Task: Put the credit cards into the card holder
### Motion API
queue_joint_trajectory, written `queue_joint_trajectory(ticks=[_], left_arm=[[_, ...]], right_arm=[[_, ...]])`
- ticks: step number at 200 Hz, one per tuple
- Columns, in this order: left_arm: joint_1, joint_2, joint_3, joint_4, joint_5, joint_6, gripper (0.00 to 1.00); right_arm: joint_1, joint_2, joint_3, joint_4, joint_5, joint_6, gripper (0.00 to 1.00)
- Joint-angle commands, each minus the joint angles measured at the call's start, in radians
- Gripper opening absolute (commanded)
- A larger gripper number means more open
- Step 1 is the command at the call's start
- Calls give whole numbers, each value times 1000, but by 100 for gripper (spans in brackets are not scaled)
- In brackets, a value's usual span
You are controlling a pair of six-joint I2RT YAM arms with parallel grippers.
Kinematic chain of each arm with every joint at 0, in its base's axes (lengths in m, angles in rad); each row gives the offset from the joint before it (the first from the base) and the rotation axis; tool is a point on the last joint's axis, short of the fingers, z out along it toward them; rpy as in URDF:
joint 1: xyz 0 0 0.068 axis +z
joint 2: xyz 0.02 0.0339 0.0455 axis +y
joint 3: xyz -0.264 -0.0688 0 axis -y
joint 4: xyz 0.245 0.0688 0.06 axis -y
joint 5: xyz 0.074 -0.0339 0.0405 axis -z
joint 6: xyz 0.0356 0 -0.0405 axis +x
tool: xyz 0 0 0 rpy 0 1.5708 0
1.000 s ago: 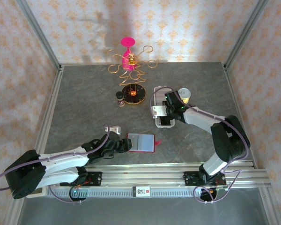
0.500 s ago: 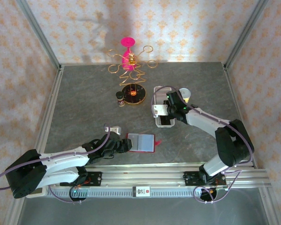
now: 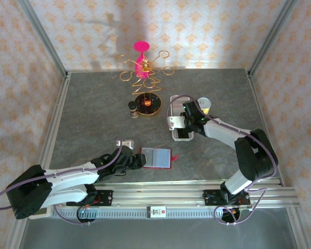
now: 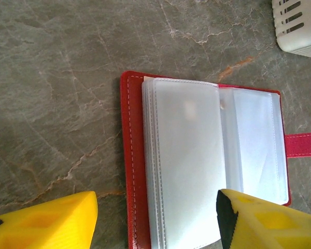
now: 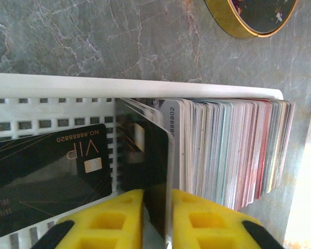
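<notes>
The red card holder (image 3: 156,157) lies open near the front edge, its clear pockets (image 4: 197,155) facing up. My left gripper (image 3: 136,162) is open and straddles its left side (image 4: 155,207), holding nothing. My right gripper (image 3: 187,124) reaches into the white tray (image 3: 181,136). A black credit card (image 5: 150,155) stands on edge between its yellow fingers (image 5: 158,194), which are parted a little, and the card leans across the gap. Another black card marked VIP (image 5: 46,166) lies flat in the tray. Several credit cards (image 5: 233,145) stand packed on edge to the right.
A gold-rimmed round stand (image 3: 146,102) and a small jar (image 3: 132,109) sit to the left of the tray, with a pink and gold wire ornament (image 3: 142,65) at the back. A small cup (image 3: 203,105) stands beside the right arm. The tray's corner (image 4: 300,26) lies just beyond the holder.
The right gripper has opened slightly over the tray. The left arm and the card holder have stayed where they were.
</notes>
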Motion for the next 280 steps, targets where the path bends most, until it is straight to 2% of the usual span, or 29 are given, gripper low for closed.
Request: queue_joint_trajectory(ticks=[1, 82, 86, 99, 104, 124, 162, 169, 183, 212, 253, 280], left_arm=[[8, 6, 5, 2, -11, 8, 63], [8, 4, 4, 10, -7, 4, 62], [9, 5, 4, 12, -6, 4, 62], [9, 7, 5, 11, -5, 4, 62], [9, 8, 5, 11, -6, 4, 62], [8, 6, 4, 9, -6, 4, 62], [8, 1, 1, 5, -10, 3, 62], [9, -2, 1, 5, -12, 3, 62], [8, -5, -2, 5, -15, 1, 62], [8, -9, -1, 1, -18, 1, 62], [8, -13, -4, 0, -22, 0, 62], [9, -14, -4, -1, -18, -1, 61]], right_arm=[[-5, 7, 37, 10, 25, 16, 21], [-5, 25, 51, 0, 36, 18, 19], [-4, 24, 53, -5, 32, 18, 21], [-6, 23, 46, 9, 29, 22, 48], [-6, 24, 41, 18, 28, 22, 53], [-5, 36, 35, 33, 24, 22, 58], [-6, 48, 43, 67, 24, 41, 60], [-5, 50, 44, 70, 24, 38, 65], [-5, 62, 54, 70, 26, 36, 69], [-6, 110, 86, 61, 26, 43, 69], [-6, 176, 130, 66, 35, 45, 64], [-7, 201, 154, 82, 55, 44, 51]])
